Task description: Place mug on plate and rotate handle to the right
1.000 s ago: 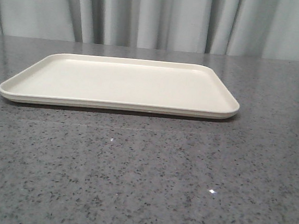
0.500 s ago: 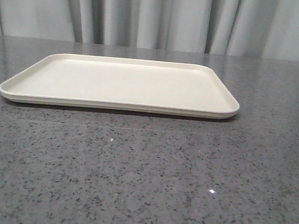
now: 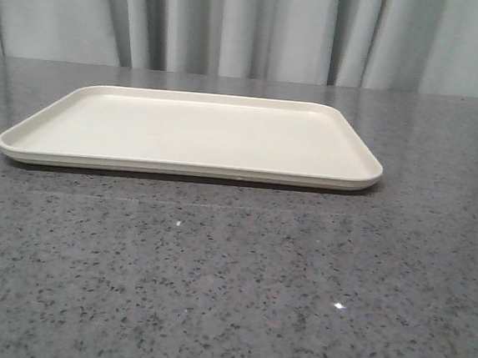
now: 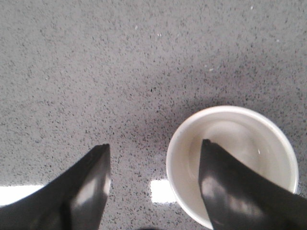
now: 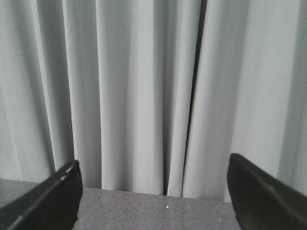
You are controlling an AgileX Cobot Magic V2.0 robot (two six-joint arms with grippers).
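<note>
the plate (image 3: 193, 133) lies flat on the speckled grey table (image 3: 229, 295), toward its far side and a little left of centre in the front view, with grey curtains (image 3: 252, 29) hanging behind; nothing rests on it. the mug (image 4: 232, 163) does not appear in the front view; the left wrist view looks down into it from above, upright on the table, its white rim and pale inside visible, its handle not in sight. the left gripper (image 4: 153, 160) is wide open above the mug: one finger (image 4: 230, 191) overlaps the mug's opening, though whether it reaches inside or just hangs above cannot be told, while the other is out over bare table beside the mug. it grips nothing. the right gripper (image 5: 153, 184) is also spread wide and holds nothing, pointed level toward the curtains with the table's far edge below.
</note>
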